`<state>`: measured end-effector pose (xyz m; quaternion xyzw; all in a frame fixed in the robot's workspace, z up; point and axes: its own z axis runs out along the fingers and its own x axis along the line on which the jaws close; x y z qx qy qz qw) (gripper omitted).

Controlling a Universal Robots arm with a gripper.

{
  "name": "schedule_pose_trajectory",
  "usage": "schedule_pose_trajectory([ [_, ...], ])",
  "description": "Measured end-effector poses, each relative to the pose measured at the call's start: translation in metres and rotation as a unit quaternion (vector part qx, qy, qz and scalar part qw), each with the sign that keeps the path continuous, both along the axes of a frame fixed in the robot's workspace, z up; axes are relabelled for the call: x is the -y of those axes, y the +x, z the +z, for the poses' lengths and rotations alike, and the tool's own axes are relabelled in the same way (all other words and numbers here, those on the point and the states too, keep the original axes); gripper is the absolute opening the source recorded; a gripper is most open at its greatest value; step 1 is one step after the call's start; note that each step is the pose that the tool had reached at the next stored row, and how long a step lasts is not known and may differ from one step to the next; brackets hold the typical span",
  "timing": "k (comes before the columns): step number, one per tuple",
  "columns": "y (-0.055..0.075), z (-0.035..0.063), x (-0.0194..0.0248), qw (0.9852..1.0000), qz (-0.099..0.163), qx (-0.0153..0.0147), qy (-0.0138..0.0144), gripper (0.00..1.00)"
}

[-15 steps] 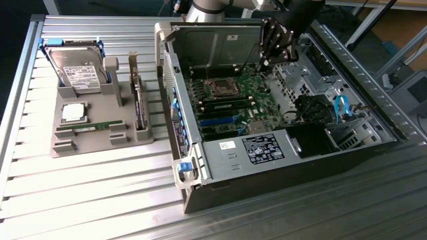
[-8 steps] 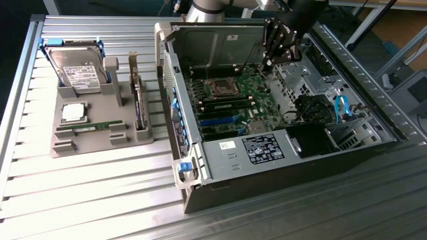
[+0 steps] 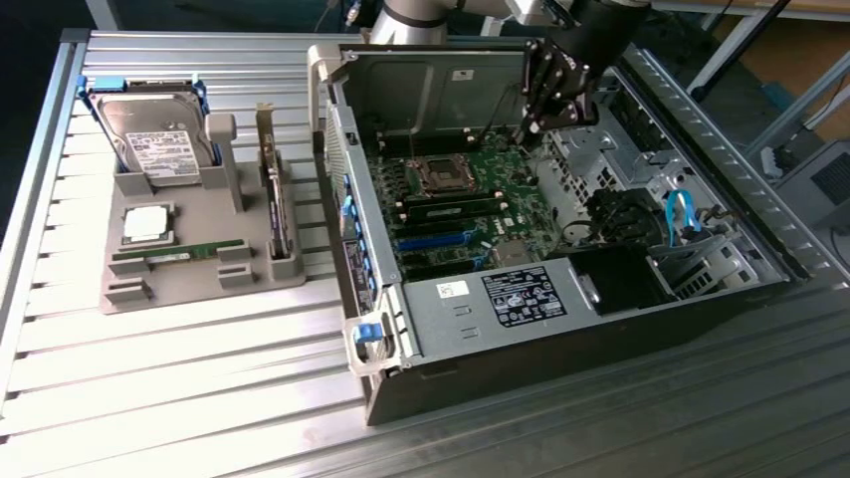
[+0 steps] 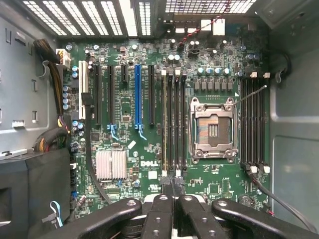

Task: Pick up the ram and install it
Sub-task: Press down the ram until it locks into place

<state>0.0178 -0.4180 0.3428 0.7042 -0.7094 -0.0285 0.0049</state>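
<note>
In the exterior view we take in the slatted metal table [image 3: 159, 398], the open computer case [image 3: 439, 88] and, to the exterior view's left of it, a grey holder [image 3: 186, 287]. The wrist view gives us the motherboard [image 4: 144, 164] close up, its long memory slots [image 4: 174, 124] just beside the processor socket [image 4: 213, 127]. The ram [image 3: 179, 253] rests lengthwise in the holder, a slim green stick, well apart from the gripper [image 3: 531, 127] hanging inside the case. Its fingers [image 4: 162, 209] press together on nothing.
</note>
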Motion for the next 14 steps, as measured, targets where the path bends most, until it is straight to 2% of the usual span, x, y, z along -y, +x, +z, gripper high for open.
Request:
schedule_pose_trajectory([
  [14,0.000,-0.0195,0.0000,1.0000,0.000,0.0000,0.0000,0.10],
])
